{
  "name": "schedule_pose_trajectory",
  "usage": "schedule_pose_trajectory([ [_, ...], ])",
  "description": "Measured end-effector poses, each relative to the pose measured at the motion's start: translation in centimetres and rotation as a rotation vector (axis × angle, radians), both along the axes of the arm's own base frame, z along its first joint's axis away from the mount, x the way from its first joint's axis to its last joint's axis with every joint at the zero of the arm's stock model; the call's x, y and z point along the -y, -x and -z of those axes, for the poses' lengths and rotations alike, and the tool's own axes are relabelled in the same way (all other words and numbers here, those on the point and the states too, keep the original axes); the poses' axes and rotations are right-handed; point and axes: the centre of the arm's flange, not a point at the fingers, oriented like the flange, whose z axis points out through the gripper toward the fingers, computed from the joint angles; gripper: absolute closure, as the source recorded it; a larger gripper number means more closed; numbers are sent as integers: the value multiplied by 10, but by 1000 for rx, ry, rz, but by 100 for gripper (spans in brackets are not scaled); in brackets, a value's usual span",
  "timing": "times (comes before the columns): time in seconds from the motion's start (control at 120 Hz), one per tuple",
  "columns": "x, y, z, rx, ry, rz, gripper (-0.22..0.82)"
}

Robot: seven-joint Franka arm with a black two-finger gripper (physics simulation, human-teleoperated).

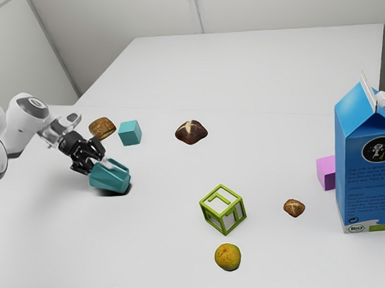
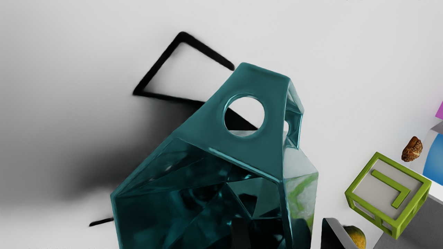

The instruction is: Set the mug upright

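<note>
The gripper (image 1: 96, 164) reaches in from the exterior view's left, its fingertips at the mouth of the teal mug (image 1: 110, 180). The mug is tilted, its mouth facing up toward the hand, with a dark shadow at its lower edge. From the wrist, the mug (image 2: 256, 150) is seen large, with its angular handle, pierced by a round hole, and its hollow inside. The gripper (image 2: 283, 230) stands open around the mug's wall: one dark fingertip appears over the hollow, the other outside, with gaps beside the wall. Contact between fingers and wall cannot be made out.
A teal cube (image 1: 130, 133) and a brown bread-like lump (image 1: 102, 128) lie behind the mug. Toward the exterior view's right are a dark mushroom (image 1: 191, 132), a green-framed cube (image 1: 223, 209), a yellow-green fruit (image 1: 228, 257) and a tall blue carton (image 1: 365, 169).
</note>
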Motion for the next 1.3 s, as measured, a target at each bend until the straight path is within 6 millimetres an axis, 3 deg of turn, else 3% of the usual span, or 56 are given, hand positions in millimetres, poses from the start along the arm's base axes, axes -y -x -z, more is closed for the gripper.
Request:
schedule_pose_trajectory([
  [0.125,10,-8,-9,4,-8,8,64],
  [0.242,23,-16,-16,2,-12,17,71],
  [0.4,35,-20,-21,-15,-31,22,75],
  [0.5,45,-23,-37,-9,-92,46,76],
  [0.692,92,-35,-76,51,-331,196,77],
  [0.792,123,-29,-89,93,-459,272,78],
  [1.108,187,3,-91,225,-705,363,78],
  [1.3,203,5,-86,261,-763,335,78],
])
